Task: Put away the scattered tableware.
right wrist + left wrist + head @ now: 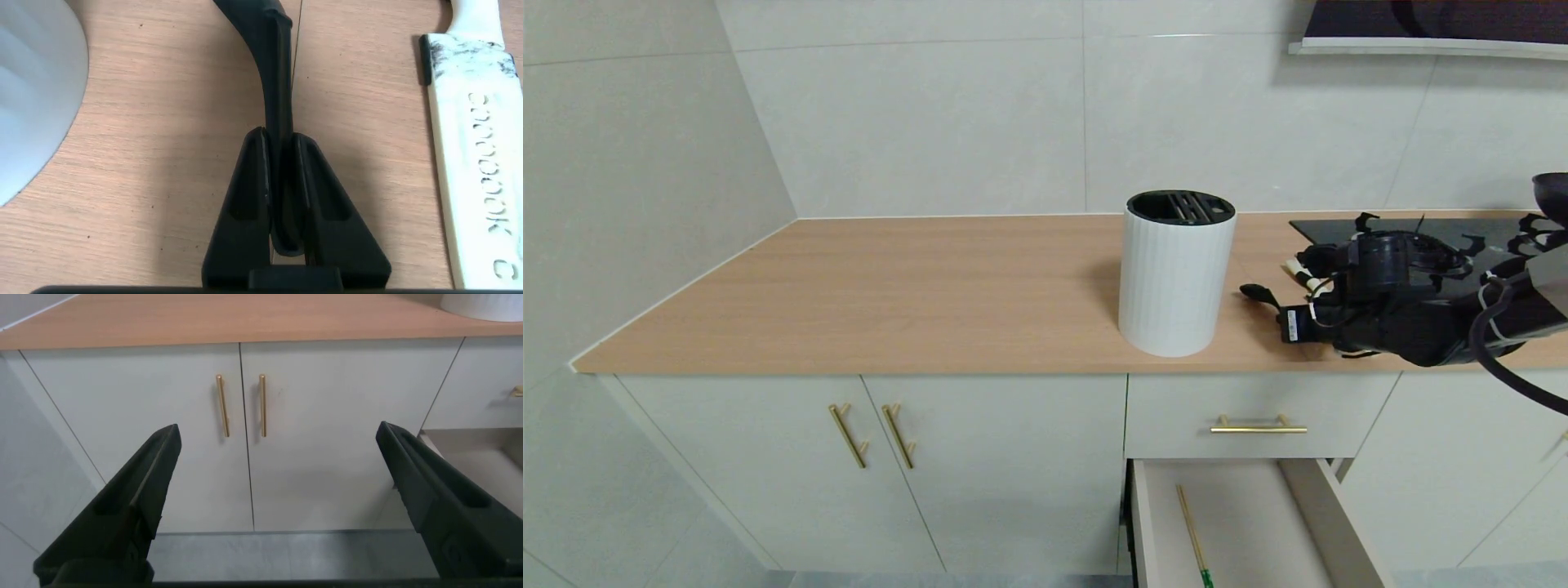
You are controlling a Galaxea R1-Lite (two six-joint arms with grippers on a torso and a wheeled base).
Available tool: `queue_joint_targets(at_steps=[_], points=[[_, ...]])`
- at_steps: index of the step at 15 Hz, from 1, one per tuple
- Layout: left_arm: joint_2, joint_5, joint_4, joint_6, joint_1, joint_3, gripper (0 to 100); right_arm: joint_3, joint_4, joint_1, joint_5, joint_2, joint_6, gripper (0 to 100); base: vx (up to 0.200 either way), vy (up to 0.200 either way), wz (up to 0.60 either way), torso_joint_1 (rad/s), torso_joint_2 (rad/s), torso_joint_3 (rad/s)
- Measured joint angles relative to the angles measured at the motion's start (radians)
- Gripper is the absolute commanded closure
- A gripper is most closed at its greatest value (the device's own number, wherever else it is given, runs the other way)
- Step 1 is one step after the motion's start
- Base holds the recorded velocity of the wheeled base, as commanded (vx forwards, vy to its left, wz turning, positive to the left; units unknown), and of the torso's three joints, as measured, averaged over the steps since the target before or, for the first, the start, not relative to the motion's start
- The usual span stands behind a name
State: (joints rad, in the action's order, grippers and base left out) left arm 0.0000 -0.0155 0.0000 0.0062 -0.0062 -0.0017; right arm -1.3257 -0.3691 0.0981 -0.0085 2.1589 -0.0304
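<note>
Lead: Clearance on the bench?
Tech: Bench [890, 294] has a long stretch of wood from the white holder [1176, 278] out to the left wall. The right side is tight, with the holder, knife [1297, 273] and cooktop [1327, 230] close together. The open drawer [1241, 523] juts out below the front edge.
Lead: Right gripper?
Tech: Right gripper [280, 143] is clamped on the handle of the black utensil [274, 73], between holder and knife. Can't tell if the utensil touches the wood.
Lead: Axis?
Tech: In line with the gripper, along the bench. The free end points toward the holder. The knife is roughly parallel, not touching.
Lead: Left?
Tech: Left gripper [278, 433] is spread wide, holding nothing, low in front of the cabinet doors [327, 441].
Lead: Counts?
Tech: One holder, one utensil, one knife. Chopsticks [1192, 531] are in the drawer, number unclear.
</note>
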Motion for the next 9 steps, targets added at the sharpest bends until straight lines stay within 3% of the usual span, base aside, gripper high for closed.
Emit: queue_joint_targets(at_steps=[5,9], points=[[0.000,0.000,0.000,0.000,0.000,0.000,0,0.067,0.001,0.022,-0.036,-0.080,0.004,100,0.000,0.000,0.00,0.000,0.00,0.000],[0.000,0.000,0.000,0.000,0.000,0.000,0,0.236,0.003,0.060,-0.071,-0.251,0.032,100,0.000,0.000,0.00,0.000,0.00,0.000]])
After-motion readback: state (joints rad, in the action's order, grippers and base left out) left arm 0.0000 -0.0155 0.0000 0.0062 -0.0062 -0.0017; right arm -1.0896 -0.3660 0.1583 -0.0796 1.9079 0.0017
